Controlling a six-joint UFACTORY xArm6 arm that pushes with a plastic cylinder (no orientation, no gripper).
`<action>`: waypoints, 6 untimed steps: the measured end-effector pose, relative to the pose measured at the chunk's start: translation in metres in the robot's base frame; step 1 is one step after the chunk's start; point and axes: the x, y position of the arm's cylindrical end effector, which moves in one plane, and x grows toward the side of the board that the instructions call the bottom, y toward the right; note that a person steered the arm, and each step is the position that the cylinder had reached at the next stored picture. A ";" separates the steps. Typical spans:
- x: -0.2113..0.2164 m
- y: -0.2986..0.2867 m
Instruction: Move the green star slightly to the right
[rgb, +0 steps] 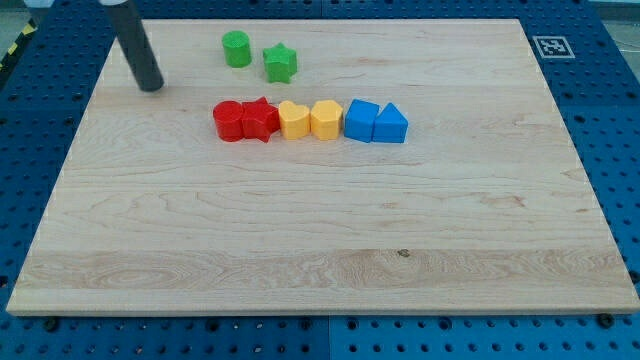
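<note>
While right of my tip (152, 86) — green star (281, 63) rests.

Dark rod tilted, my tip (151, 86) upper left

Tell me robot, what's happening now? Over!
My tip at view's left of green cylinder. Green star untouched, right of cylinder. Cylinder between tip and star.
</note>
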 end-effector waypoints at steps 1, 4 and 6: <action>-0.011 0.048; -0.025 0.182; -0.050 0.171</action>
